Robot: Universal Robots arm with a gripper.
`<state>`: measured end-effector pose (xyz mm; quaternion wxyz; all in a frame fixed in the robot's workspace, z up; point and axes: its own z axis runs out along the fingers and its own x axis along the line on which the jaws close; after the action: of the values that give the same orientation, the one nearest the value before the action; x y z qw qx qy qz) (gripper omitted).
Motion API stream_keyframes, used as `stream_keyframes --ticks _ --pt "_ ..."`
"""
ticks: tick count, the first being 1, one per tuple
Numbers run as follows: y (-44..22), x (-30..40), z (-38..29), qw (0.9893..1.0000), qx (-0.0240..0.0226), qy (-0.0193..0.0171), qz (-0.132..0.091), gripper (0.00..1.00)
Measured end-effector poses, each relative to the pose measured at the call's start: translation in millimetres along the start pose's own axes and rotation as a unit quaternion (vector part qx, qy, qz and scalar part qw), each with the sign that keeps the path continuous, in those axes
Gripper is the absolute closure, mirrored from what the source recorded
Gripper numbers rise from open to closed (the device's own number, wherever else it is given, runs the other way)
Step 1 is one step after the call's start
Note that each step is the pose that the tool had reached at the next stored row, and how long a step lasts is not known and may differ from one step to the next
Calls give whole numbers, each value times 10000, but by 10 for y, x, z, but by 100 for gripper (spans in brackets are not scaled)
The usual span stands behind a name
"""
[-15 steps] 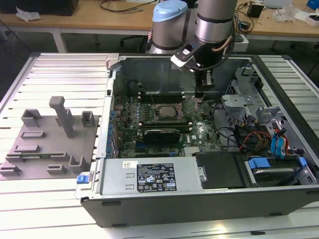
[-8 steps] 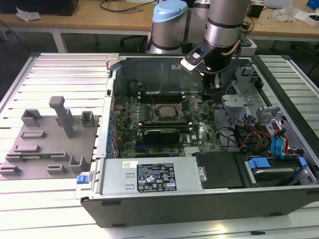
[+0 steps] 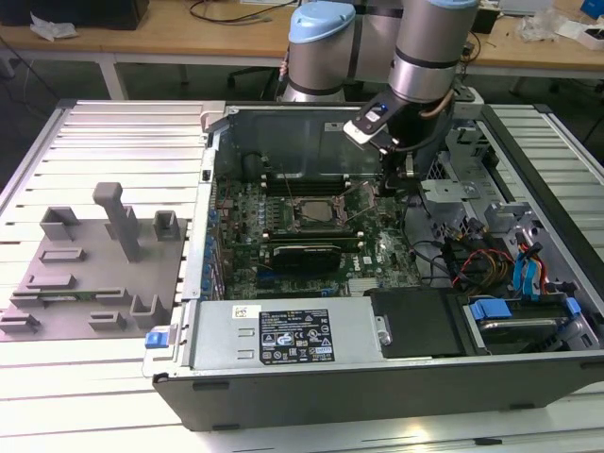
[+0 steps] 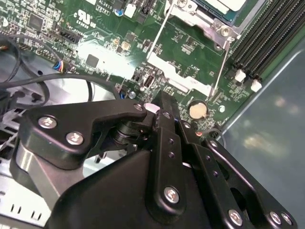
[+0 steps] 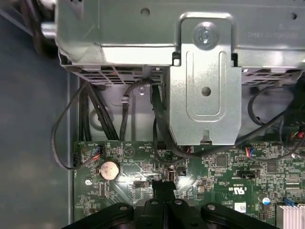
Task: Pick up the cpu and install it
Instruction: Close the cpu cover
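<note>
Inside the open computer case (image 3: 283,137), the cpu (image 3: 312,209) already appears seated in its socket on the motherboard (image 3: 377,250) — placing looks done, though the hold-down frame (image 4: 183,78) seems unlatched. Just beside the socket, the gripper (image 3: 400,175) hovers low, jaws pressed together on nothing.

The arm (image 3: 429,57) reached down from 1 o'clock, with its gripper (image 3: 398,177) low inside the open computer case (image 3: 377,396), just at 3 o'clock of the socket (image 3: 311,209). A grey tray (image 3: 85,283) with upright posts lay at 9 o'clock of the case.
</note>
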<state>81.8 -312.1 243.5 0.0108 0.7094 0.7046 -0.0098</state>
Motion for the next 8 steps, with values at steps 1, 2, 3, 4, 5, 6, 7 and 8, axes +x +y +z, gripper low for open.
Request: stream_keyframes --ticks 1,2,3,4,5,6,7,8 --pt "0 0 20 10000 15 -1 0 89" --pt "0 0 30 10000 22 0 0 89" --pt "-1 0 32 10000 22 -2 0 89" --pt "0 0 34 10000 22 -1 -1 89" --pt "0 0 34 10000 22 -1 0 89" --pt "-1 0 34 10000 22 -1 -1 89" --pt "-8 1 35 10000 22 0 -1 89" --pt "-19 0 34 10000 22 4 -1 89"
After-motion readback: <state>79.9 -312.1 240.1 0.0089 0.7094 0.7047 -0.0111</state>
